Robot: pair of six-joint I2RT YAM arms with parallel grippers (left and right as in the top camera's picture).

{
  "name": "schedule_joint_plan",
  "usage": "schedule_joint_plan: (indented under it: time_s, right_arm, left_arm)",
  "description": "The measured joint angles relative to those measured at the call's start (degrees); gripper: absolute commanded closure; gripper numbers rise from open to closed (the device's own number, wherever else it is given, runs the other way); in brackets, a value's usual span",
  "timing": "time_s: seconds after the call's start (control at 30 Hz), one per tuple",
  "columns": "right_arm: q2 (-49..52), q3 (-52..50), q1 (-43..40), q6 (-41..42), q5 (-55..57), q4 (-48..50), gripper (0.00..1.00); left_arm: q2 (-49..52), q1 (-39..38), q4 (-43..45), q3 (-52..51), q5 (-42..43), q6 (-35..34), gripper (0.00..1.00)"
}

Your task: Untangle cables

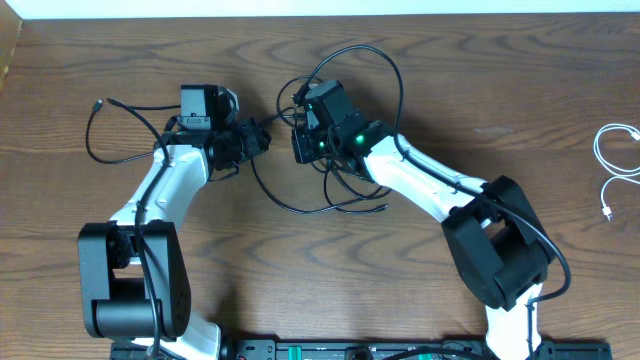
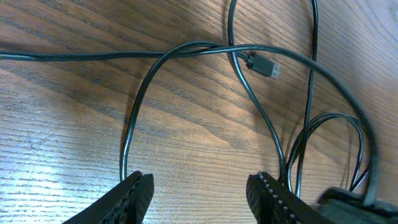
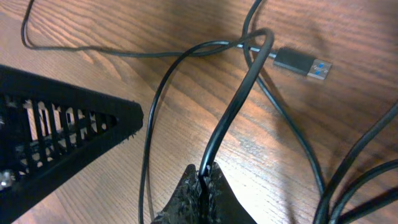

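Several black cables [image 1: 330, 195] lie tangled on the wood table between my two arms. My right gripper [image 3: 205, 180] is shut on one black cable strand [image 3: 239, 99] that arches up from its fingertips toward a USB plug [image 3: 305, 64]. In the overhead view the right gripper [image 1: 298, 140] faces the left gripper [image 1: 262, 138] closely. My left gripper [image 2: 202, 186] stands open just above the table with bare wood between its fingers [image 2: 134, 193]. A black strand [image 2: 134, 118] runs past its left finger. A small plug [image 2: 264, 65] lies ahead of it.
A white cable [image 1: 615, 165] lies apart at the table's right edge. A black loop with a plug end [image 1: 105, 135] spreads out to the left of the left arm. The left gripper's finger [image 3: 68, 140] shows at the left of the right wrist view.
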Motion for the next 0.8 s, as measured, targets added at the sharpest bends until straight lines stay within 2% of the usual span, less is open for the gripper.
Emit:
schedule_joint_plan:
  time_s: [0.3,0.5,0.8]
  right_arm:
    - [-12.1,0.0,-0.2,-2.9,0.4,1.1,0.99]
    - [-16.1,0.0,-0.3,-3.5,0.4,5.0,0.99]
    - [-25.6,0.0,-0.3,-10.9,1.3,9.6,0.99]
  left_arm:
    - [0.0,0.0,0.0,0.0,0.0,0.0,0.45]
    - [0.0,0.0,0.0,0.0,0.0,0.0,0.45]
    - [0.0,0.0,0.0,0.0,0.0,0.0,0.45]
